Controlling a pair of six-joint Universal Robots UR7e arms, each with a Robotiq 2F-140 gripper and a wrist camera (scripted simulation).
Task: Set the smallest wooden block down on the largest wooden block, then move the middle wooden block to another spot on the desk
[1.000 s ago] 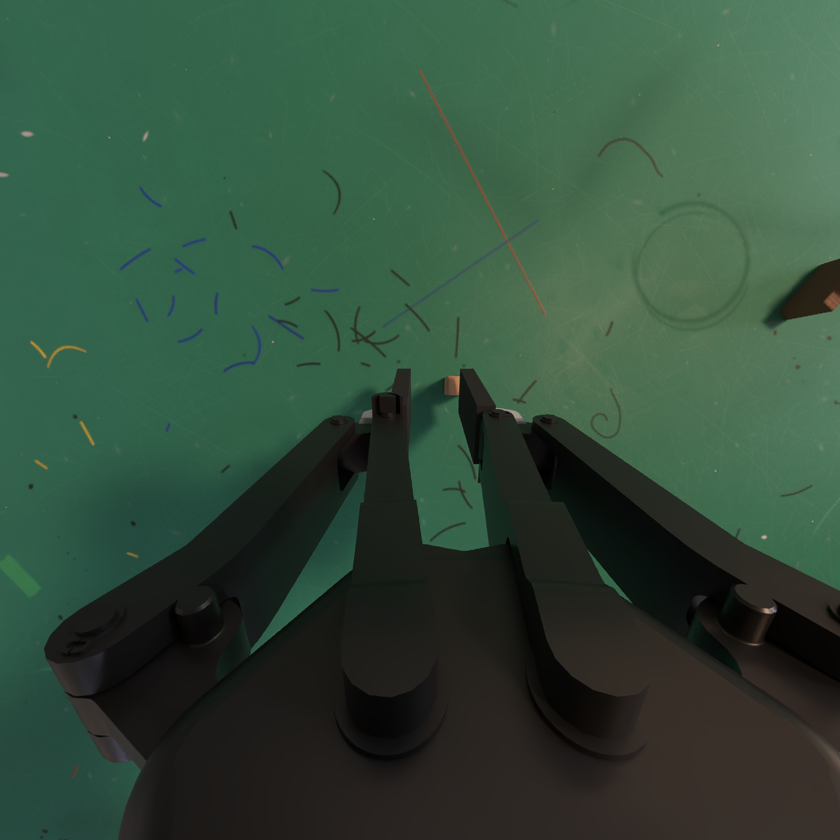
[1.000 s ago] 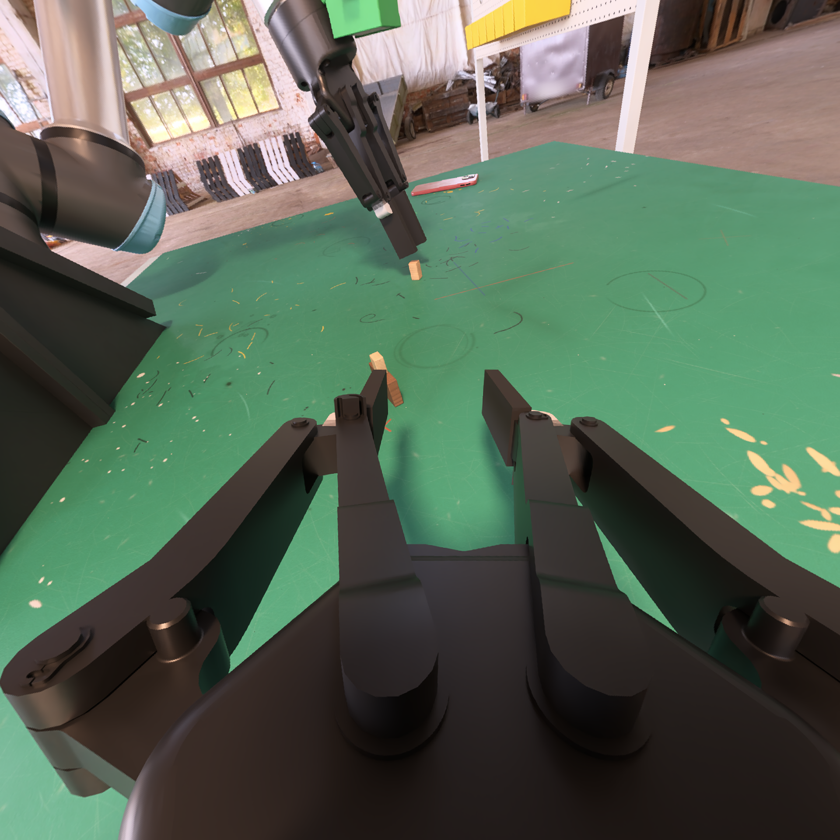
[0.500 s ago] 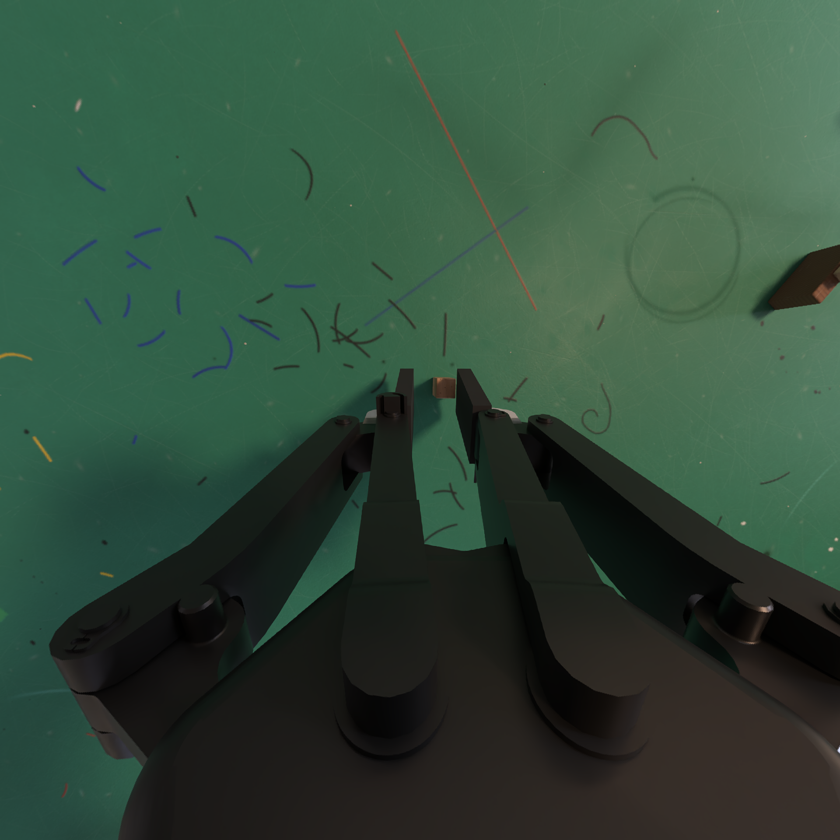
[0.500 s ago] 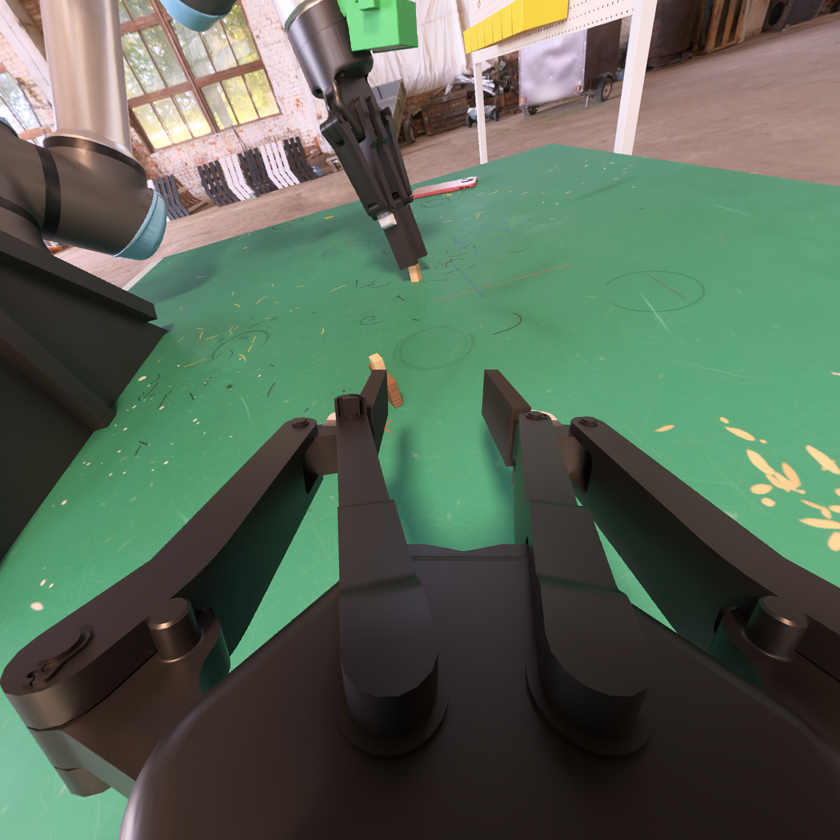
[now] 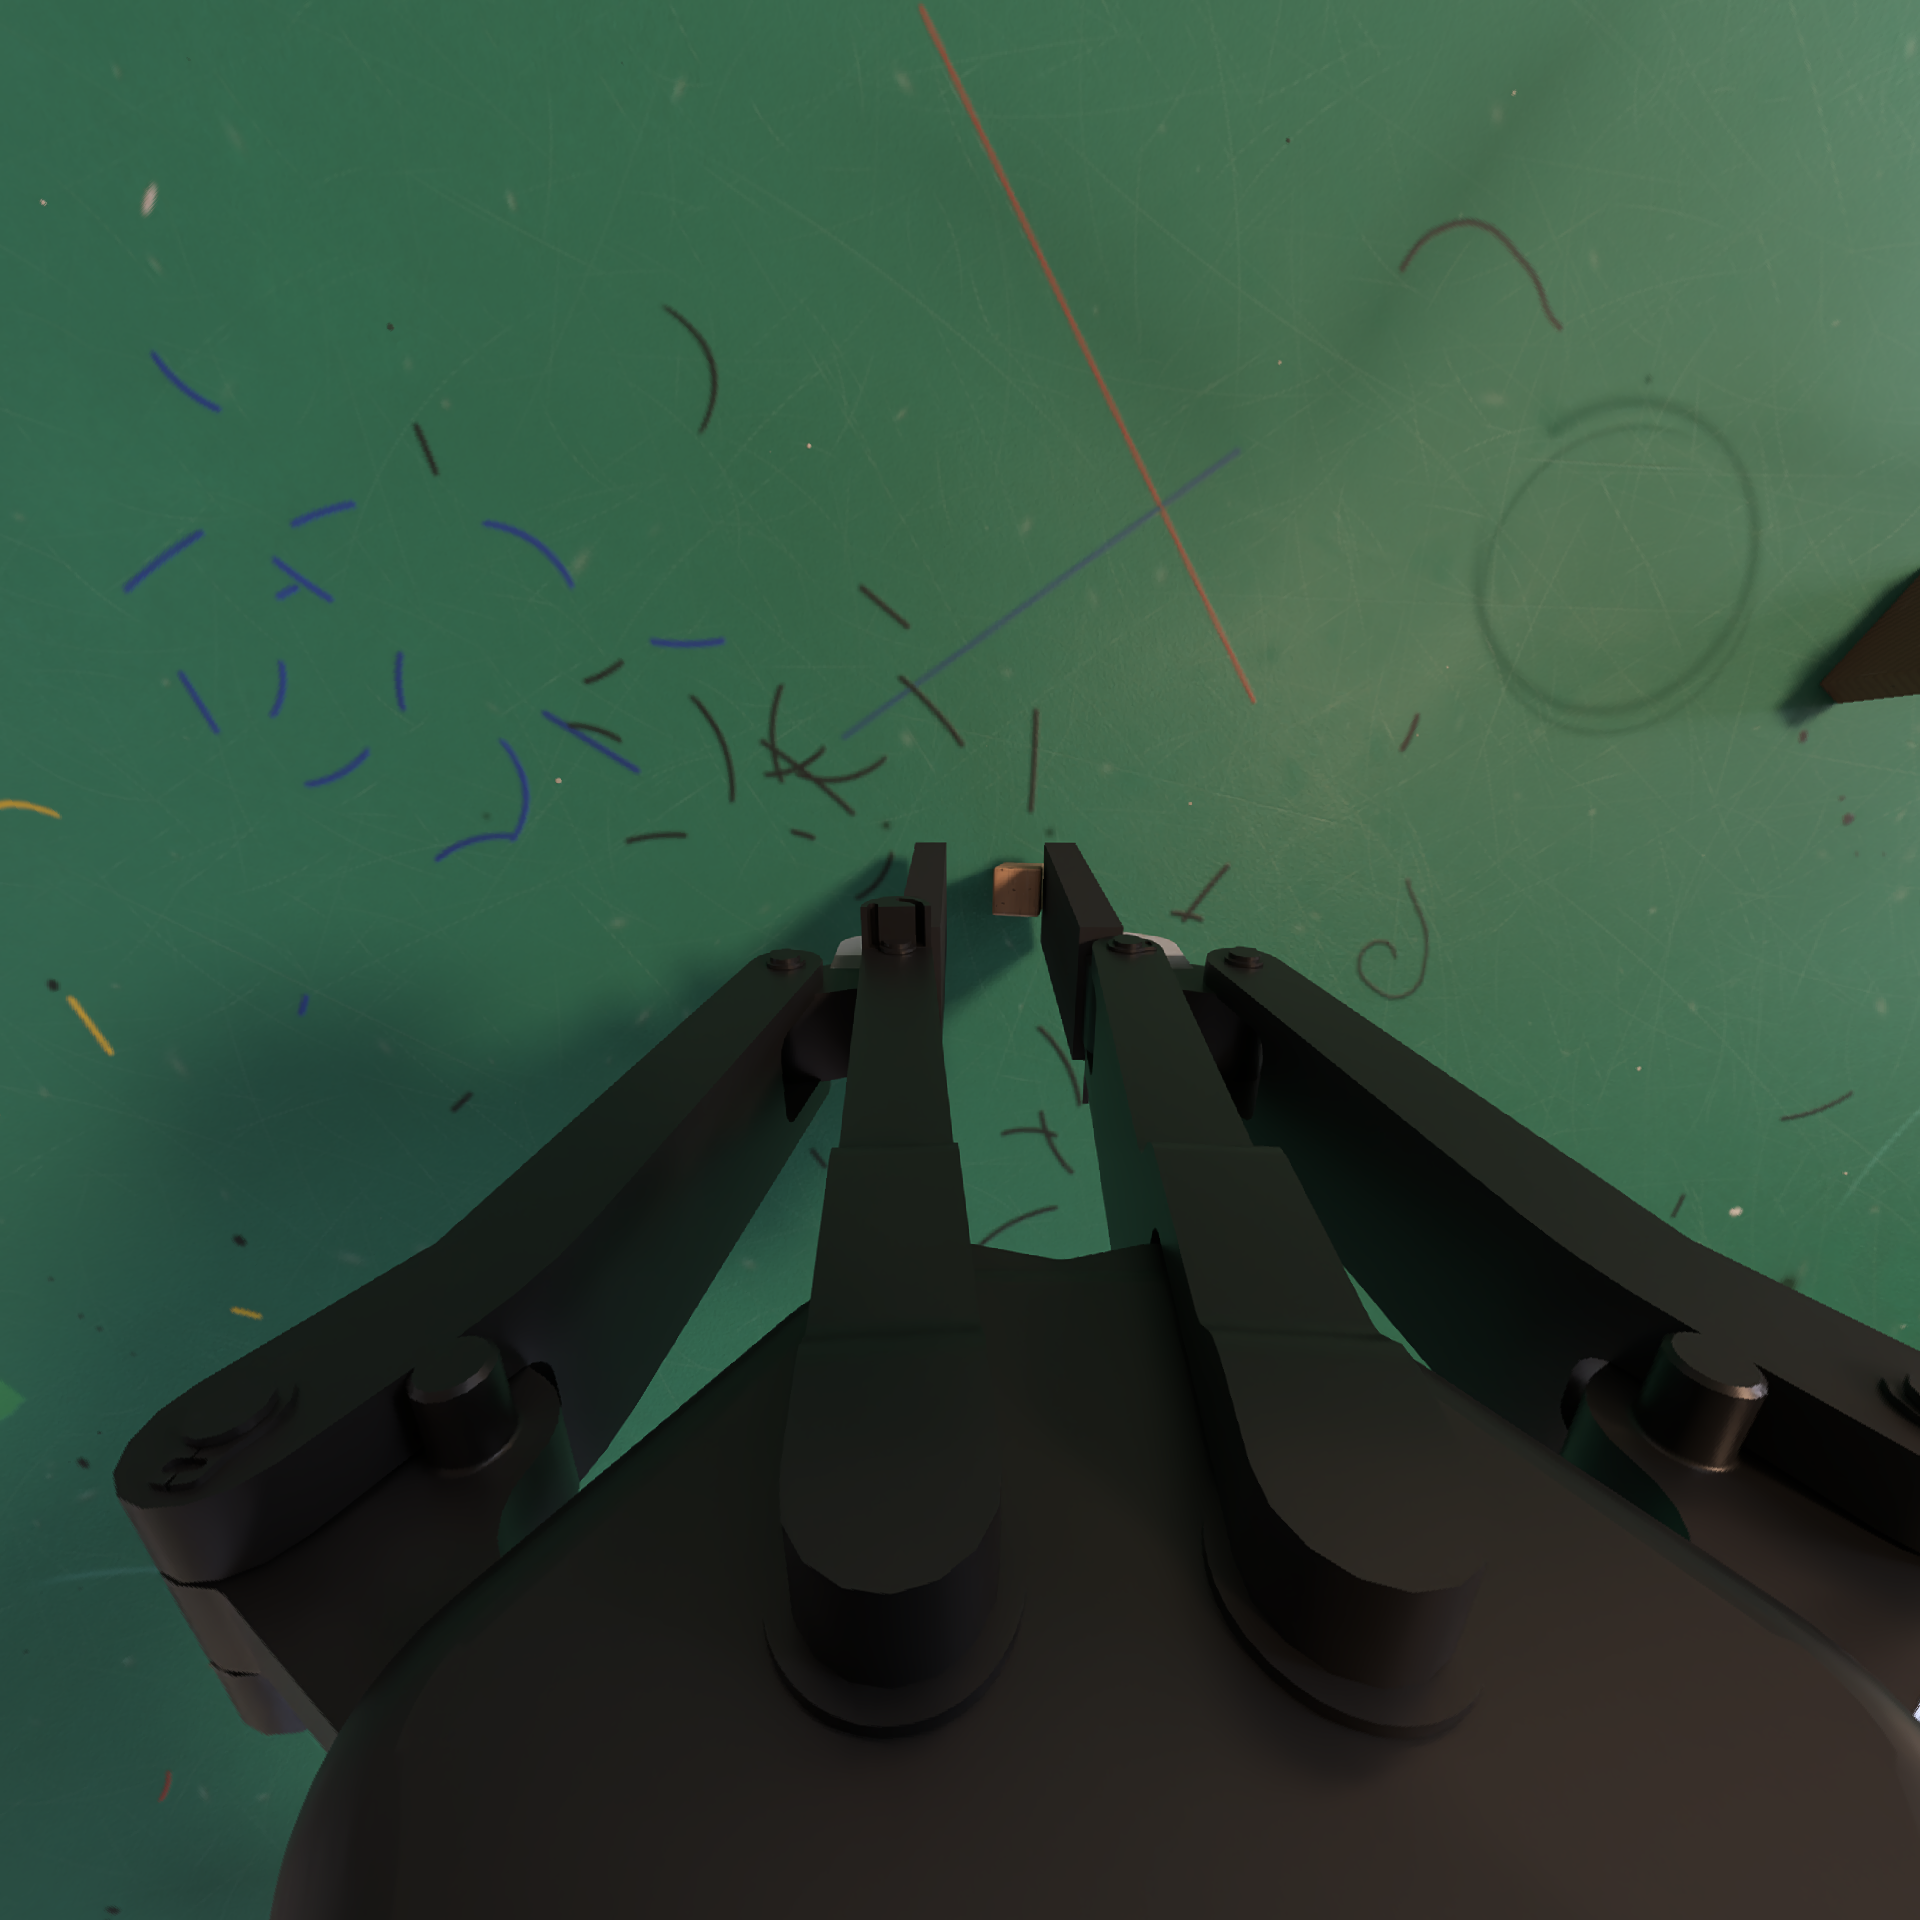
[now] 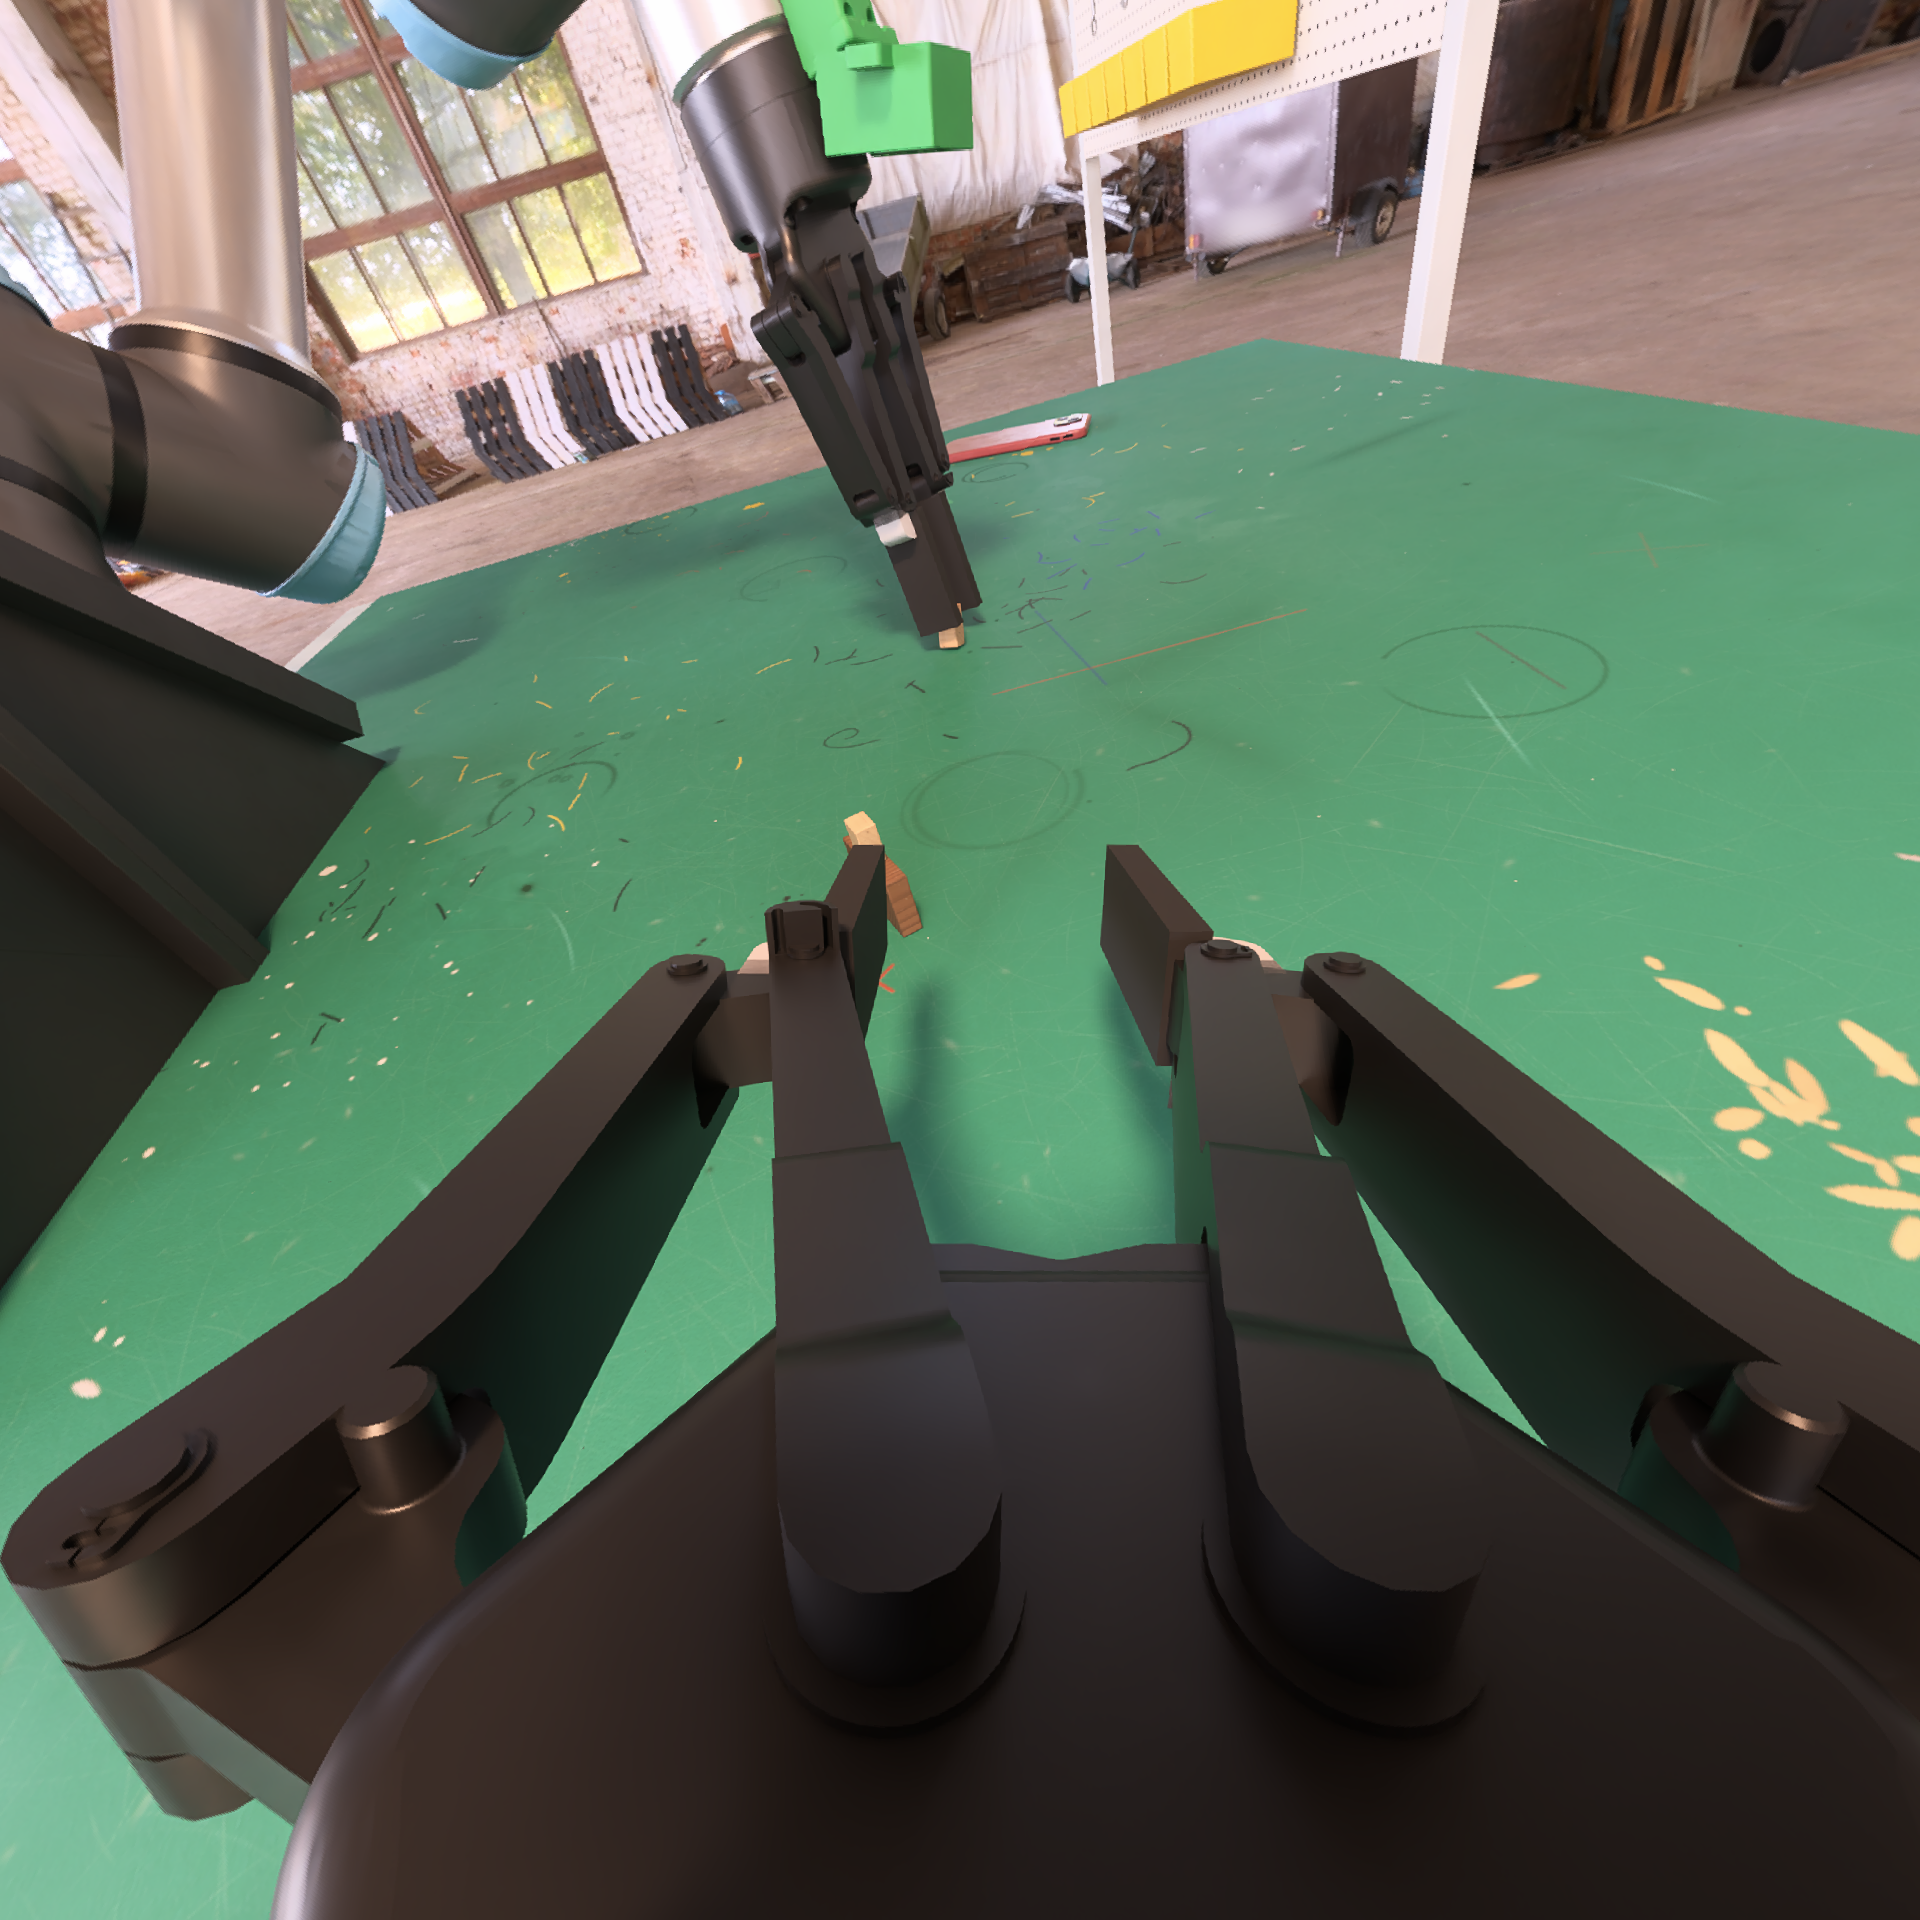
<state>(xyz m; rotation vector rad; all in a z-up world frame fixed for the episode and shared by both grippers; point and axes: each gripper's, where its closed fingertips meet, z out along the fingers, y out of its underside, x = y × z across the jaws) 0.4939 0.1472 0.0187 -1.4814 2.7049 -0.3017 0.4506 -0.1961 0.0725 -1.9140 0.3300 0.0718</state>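
Note:
A tiny wooden cube [image 5: 1015,890] lies on the green desk [image 5: 1039,312]. My left gripper [image 5: 995,868] is down around it, jaws narrowly open. The cube sits close against the right finger [image 5: 1075,904], with a gap to the left one. The right wrist view shows the same gripper [image 6: 940,613] with the cube [image 6: 951,636] at its tips. Two more wooden blocks stand nearer: a pale one [image 6: 860,828] and a longer tan one [image 6: 904,902], partly hidden by my right gripper's left finger [image 6: 857,914]. My right gripper [image 6: 997,899] is open and empty above the desk.
A red phone [image 6: 1018,436] lies at the desk's far edge. The left arm's dark base [image 6: 156,748] stands at the left. White frame legs [image 6: 1439,177] rise behind the desk. A dark wedge [image 5: 1870,665] pokes in at the right edge of the left wrist view.
My left gripper has come down over the tiny cube, and its fingers have narrowed slightly around it. My right gripper and the two nearer blocks have not moved.

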